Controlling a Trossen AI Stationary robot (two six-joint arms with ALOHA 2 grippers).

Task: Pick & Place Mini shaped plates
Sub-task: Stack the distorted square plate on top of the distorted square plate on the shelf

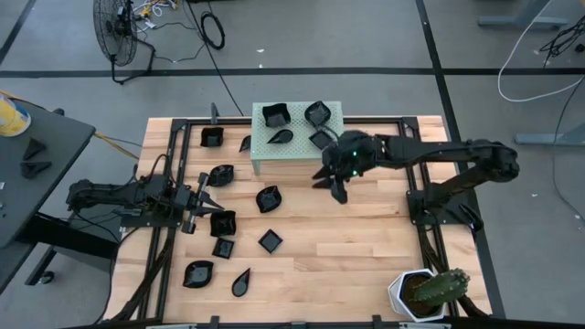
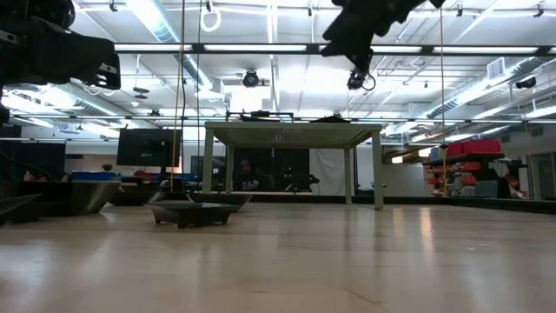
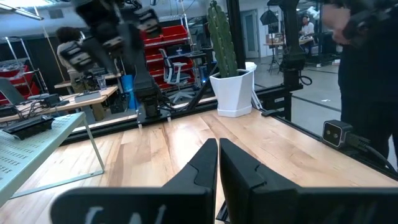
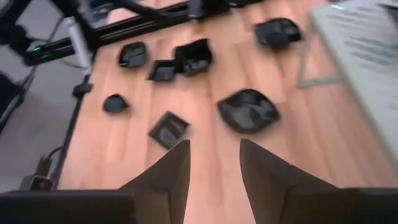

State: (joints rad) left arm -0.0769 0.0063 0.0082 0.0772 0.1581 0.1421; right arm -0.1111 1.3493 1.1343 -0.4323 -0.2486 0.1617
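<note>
Nearest the front edge of the wooden table (image 1: 347, 247), a white hexagonal cactus pot (image 1: 409, 294) is seen at the right-hand corner, and two mini shaped plates are found toward the left: a leaf-shaped one (image 1: 197, 273) and a teardrop one (image 1: 241, 282) beside it. A little farther in, two small square plates (image 1: 270, 241) (image 1: 223, 247) are laid flat on the wood.

At mid-depth on the left side, the left gripper (image 1: 208, 192) is held raised above the table, its fingers (image 3: 208, 168) pressed together with nothing between them; a larger square plate (image 1: 222, 223) is seen just beside its tip. Near the centre, a wavy plate (image 1: 269, 198) is laid on the wood, and another dish (image 1: 220, 174) is placed behind the left gripper.

The right gripper (image 1: 335, 185) is held raised above the table, just in front of the pale green stand (image 1: 274, 164), and is tilted down toward the wavy plate (image 4: 247, 111). Its fingers (image 4: 171, 168) are parted and nothing is held between them.

Farther back, four plates are carried on top of the stand: a square one (image 1: 275, 115), a teardrop one (image 1: 281, 136), a wavy one (image 1: 317, 112) and one (image 1: 322, 139) partly hidden by the right arm. Left of the stand, a square plate (image 1: 212, 137) and a narrow one (image 1: 246, 143) are laid on the table.
</note>
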